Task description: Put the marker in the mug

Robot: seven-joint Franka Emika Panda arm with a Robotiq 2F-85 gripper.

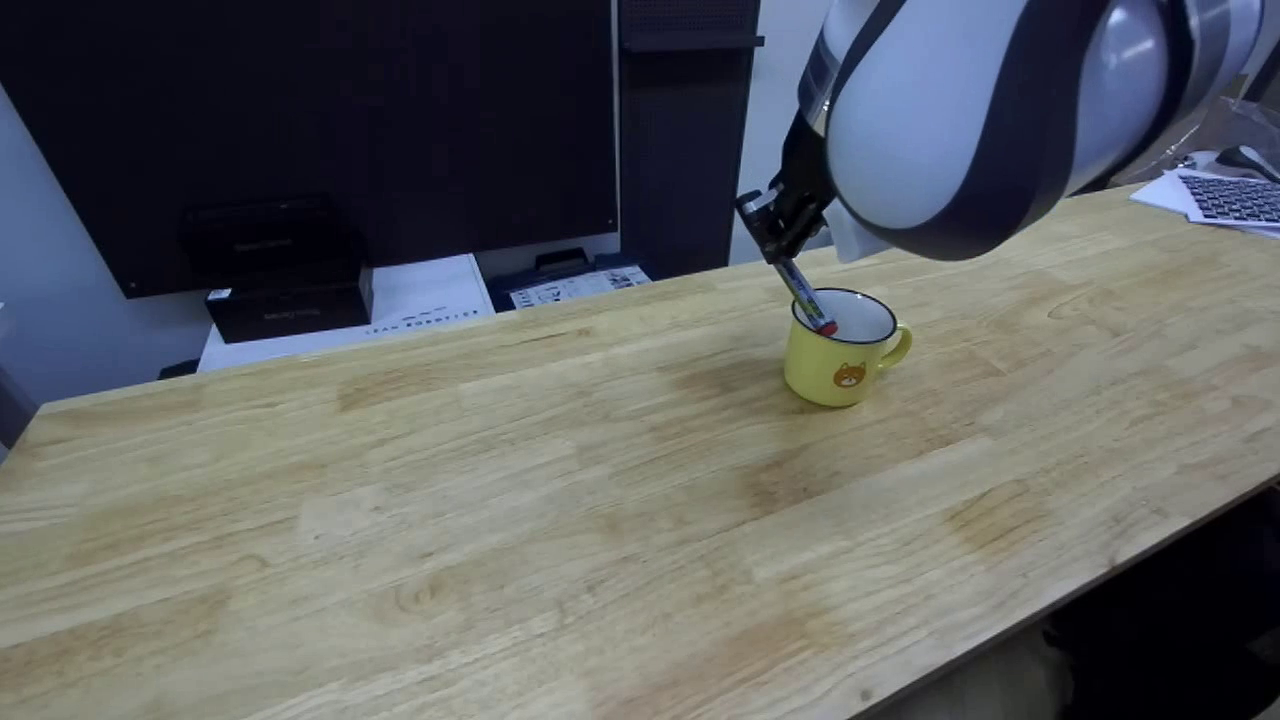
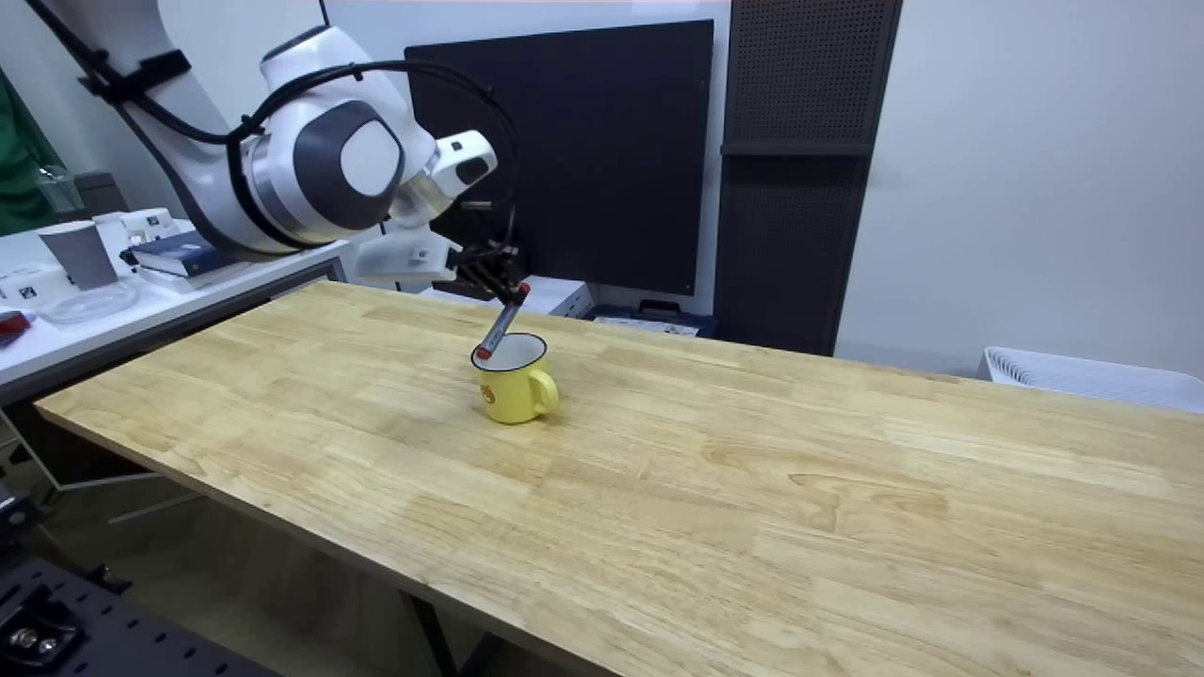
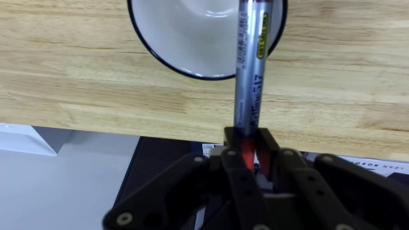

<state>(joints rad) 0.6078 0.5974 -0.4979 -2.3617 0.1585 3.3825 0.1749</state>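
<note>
The marker (image 1: 805,297) is a slim grey stick with red ends. It is tilted, with its lower red end at the opening of the mug (image 1: 822,378). The mug is yellow with a white inside and dark rim, upright on the table. My gripper (image 1: 778,250) is shut on the marker's upper end, above and beside the mug. In an exterior view the marker (image 2: 501,326) overlaps the rim of the mug (image 2: 511,400). In the wrist view the marker (image 3: 250,70) crosses over the mug (image 3: 188,38) from the gripper (image 3: 247,135); its far end is cut off. I cannot tell whether its lower end is below the rim.
The wooden table (image 1: 500,520) has its back edge close behind the mug. Behind it are a black box (image 1: 290,308) and a white box (image 1: 430,290). A keyboard (image 1: 1235,198) lies at the far right. A white basket (image 2: 1091,376) stands behind the table.
</note>
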